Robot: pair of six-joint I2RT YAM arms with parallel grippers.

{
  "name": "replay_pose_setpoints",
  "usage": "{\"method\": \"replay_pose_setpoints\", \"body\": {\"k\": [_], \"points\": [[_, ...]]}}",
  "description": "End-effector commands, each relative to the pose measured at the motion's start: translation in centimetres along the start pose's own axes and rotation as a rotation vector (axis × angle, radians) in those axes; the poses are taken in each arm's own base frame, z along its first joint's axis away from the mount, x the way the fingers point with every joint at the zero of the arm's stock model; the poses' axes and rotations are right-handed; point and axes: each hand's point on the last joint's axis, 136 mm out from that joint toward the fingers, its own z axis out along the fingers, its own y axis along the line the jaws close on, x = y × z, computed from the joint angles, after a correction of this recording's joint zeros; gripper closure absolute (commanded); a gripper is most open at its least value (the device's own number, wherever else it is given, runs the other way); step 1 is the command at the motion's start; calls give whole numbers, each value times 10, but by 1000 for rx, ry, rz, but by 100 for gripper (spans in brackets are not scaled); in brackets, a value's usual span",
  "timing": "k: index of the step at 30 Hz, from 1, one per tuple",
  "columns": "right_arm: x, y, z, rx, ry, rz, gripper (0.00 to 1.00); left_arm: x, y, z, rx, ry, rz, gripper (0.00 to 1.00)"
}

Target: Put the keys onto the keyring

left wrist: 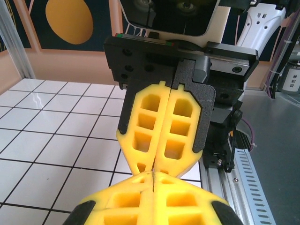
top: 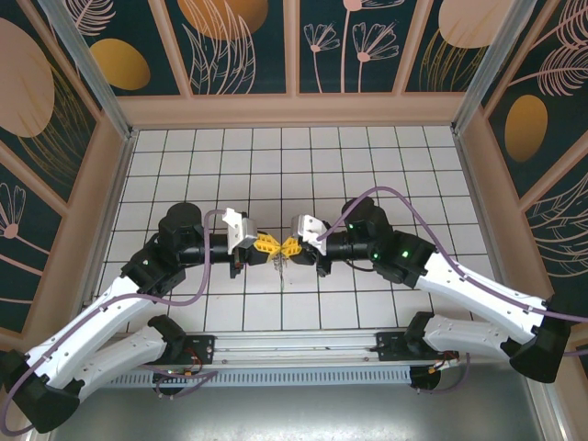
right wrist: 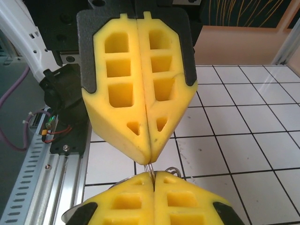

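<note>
The two pincers meet tip to tip well above the middle of the white tiled bench [top: 367, 165]. In the top view, the left pincer [top: 271, 244] reaches in from the left and the right pincer [top: 288, 246] from the right. Their yellow fingers almost touch. A few small silvery bits [top: 277, 263] hang just below the meeting point, too small to make out.

The right wrist view gives the clearest detail. The left pincer [right wrist: 148, 158] points down with its two fingers pressed flat together. A thin silvery wire loop [right wrist: 150, 168], apparently the keyring's metal, comes out of the seam at its tip. The loop bridges the narrow gap and runs into the seam of the right pincer [right wrist: 153, 176], which is also clenched. Both pincers therefore look pinched on the same bit of wire. A second silvery curve [right wrist: 172, 170] peeks up just behind the right pincer's fingers.

In the left wrist view, the left pincer [left wrist: 152, 177] and the right pincer [left wrist: 148, 167] are again both clenched and nearly in contact. The wire itself is hidden between their tips in this view.

The keys cannot be told apart from the yellow fingers.
</note>
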Motion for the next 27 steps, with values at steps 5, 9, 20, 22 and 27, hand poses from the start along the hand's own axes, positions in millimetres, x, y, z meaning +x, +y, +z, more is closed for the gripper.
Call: {"method": "replay_pose_setpoints", "body": {"k": [5,9,20,22,27], "points": [[-11,-7,-6,33,-11,-46,100,-2,1,-1,-8,33,5,92],[-7,-11,-5,47,36,-62,100,11,7,-2,-47,113,-11,75],[5,-12,14,26,170,-120,100,30,19,5,-63,205,-15,85],[4,-12,14,26,166,-124,100,32,21,7,-66,209,-15,89],[0,-10,12,24,168,-132,100,34,22,7,-79,196,-14,100]]}}
